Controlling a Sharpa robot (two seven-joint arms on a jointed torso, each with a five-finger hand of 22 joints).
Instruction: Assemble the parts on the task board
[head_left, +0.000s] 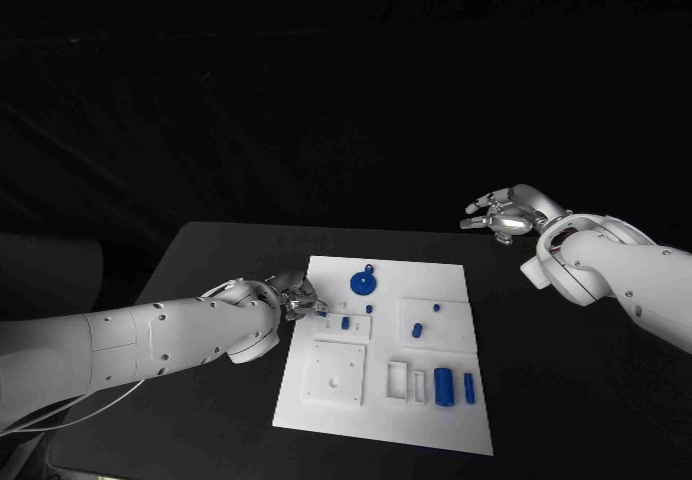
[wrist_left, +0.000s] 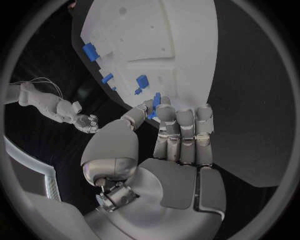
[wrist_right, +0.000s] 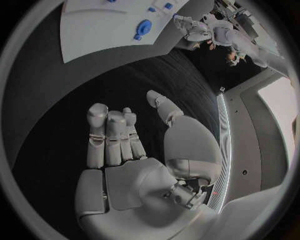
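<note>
two silver hands show, well apart. the left hand sits at the left edge of the white task board, in the middle of the head view, and it pinches a small blue part between its thumb and a fingertip, right over the board's edge; its other fingers lie straight and close together. the right hand hangs in the upper right of the head view, off the board and above the dark bench, released and holding nothing, its fingers stretched side by side with the thumb apart.

on the board, a round blue part with a small tab lies near its upper middle. just right of the left hand two small blue parts sit by a little raised white block. further right, two more small blue pieces rest on a square white plate. at the lower right of the board two upright blue bars stand beside a white frame with slots, and a larger square white plate with holes lies to the frame's left. the board lies flat on the bench, its long side running away from the robot.
</note>
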